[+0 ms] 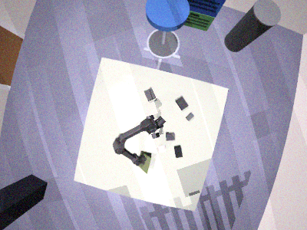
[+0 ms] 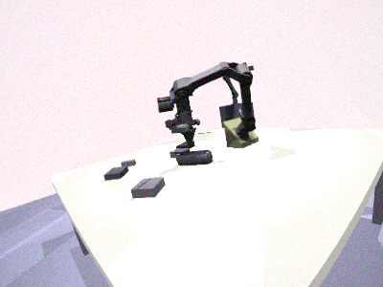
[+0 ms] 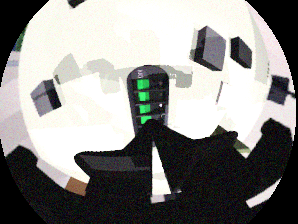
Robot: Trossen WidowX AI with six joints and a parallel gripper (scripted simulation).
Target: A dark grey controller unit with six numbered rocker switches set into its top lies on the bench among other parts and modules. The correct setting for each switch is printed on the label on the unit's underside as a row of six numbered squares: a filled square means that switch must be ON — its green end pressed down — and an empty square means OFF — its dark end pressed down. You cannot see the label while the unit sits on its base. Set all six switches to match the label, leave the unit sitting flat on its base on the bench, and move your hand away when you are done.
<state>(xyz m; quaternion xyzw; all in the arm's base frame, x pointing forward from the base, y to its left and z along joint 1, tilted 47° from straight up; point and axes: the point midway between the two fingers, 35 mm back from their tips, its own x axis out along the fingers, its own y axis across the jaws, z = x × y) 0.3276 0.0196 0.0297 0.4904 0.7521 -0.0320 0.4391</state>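
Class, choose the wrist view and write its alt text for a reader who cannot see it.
The arm's dark closed hand reaches over the near end of a dark grey controller unit, whose visible rocker switches show a column of green ends. Dark grey blocks lie to either side on the pale bench; the hand hides the unit's near end.
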